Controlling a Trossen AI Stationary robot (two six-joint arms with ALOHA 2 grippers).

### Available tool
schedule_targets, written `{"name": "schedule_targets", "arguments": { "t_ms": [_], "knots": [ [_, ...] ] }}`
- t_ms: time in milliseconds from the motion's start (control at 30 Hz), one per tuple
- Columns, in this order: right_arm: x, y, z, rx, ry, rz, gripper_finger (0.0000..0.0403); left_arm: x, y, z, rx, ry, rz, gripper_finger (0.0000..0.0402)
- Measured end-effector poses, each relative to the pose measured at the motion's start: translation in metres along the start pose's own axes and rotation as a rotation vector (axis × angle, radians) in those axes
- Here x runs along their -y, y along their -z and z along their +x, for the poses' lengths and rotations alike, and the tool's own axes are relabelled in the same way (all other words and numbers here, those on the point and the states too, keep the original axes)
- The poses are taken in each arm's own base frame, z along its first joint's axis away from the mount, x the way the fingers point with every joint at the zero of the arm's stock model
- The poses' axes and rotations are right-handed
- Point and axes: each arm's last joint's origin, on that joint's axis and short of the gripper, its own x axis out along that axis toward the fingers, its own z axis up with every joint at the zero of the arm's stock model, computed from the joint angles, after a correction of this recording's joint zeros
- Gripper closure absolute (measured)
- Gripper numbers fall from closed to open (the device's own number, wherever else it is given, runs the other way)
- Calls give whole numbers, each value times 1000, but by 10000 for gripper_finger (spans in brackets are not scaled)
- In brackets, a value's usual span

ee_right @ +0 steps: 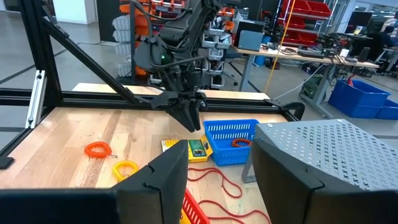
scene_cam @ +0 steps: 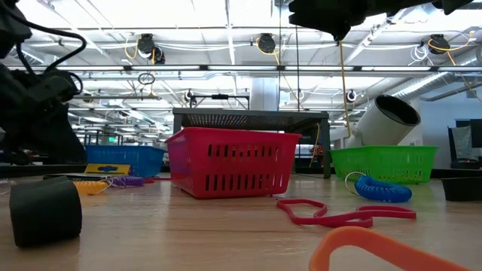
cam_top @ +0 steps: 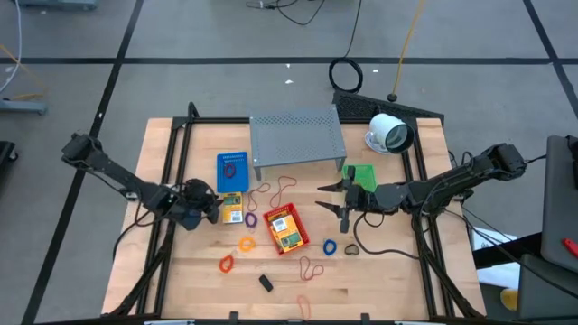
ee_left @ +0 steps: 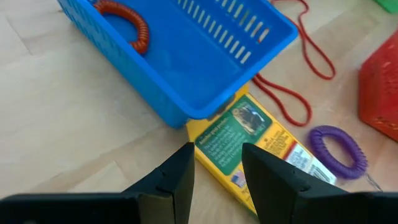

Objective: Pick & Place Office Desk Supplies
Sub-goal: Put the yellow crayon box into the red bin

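**Both grippers hang open over a scattered worktop**

A grey tiled floor with loose cables surrounds the wooden worktop (cam_top: 379, 280), and the low view looks past it into a workshop with ceiling lights and shelving. At the back edge stands a grey perforated shelf (cam_top: 297, 137), with a white round device (cam_top: 389, 134) toward the back right corner.

The left gripper (cam_top: 219, 207) hovers near the left edge, its fingers (ee_left: 177, 180) apart and holding nothing, just left of a yellow packet (ee_left: 245, 146). The packet lies flat, one end tucked against a blue basket (cam_top: 232, 171); its green label carries print too blurred to read. An orange coil (ee_left: 127, 23) sits inside the blue basket, and a purple coil (ee_left: 339, 148) lies just beside the packet.

The right gripper (cam_top: 336, 198) is right of centre, jaws spread and empty, just beside a green basket (cam_top: 362, 176). A red basket (cam_top: 286, 229) at mid-worktop holds another yellow packet.

Loose supplies lie toward the front edge: a yellow coil (cam_top: 247, 244), a red coil (cam_top: 227, 264), a blue coil (cam_top: 330, 246), a small black clip (cam_top: 265, 283), and thin red bands (cam_top: 312, 268).
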Motion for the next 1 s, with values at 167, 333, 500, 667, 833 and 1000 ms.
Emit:
{"name": "schedule_targets", "arguments": {
  "t_ms": [167,333,500,667,833,1000],
  "knots": [
    [0,0,0,0,0,0,236,0,-5,3,18,-10,-3,261],
    [0,0,0,0,0,0,236,1,-9,6,-2,-8,0,261],
    [0,0,0,0,0,0,236,-1,-12,9,-10,-26,-5,261],
    [0,0,0,0,0,0,236,-3,-15,11,-4,-44,-9,261],
    [0,0,0,0,0,0,236,-4,-17,12,-5,-55,-11,261],
    [0,0,0,0,0,0,236,-5,-19,14,-27,-47,-9,261]
  ]
}}
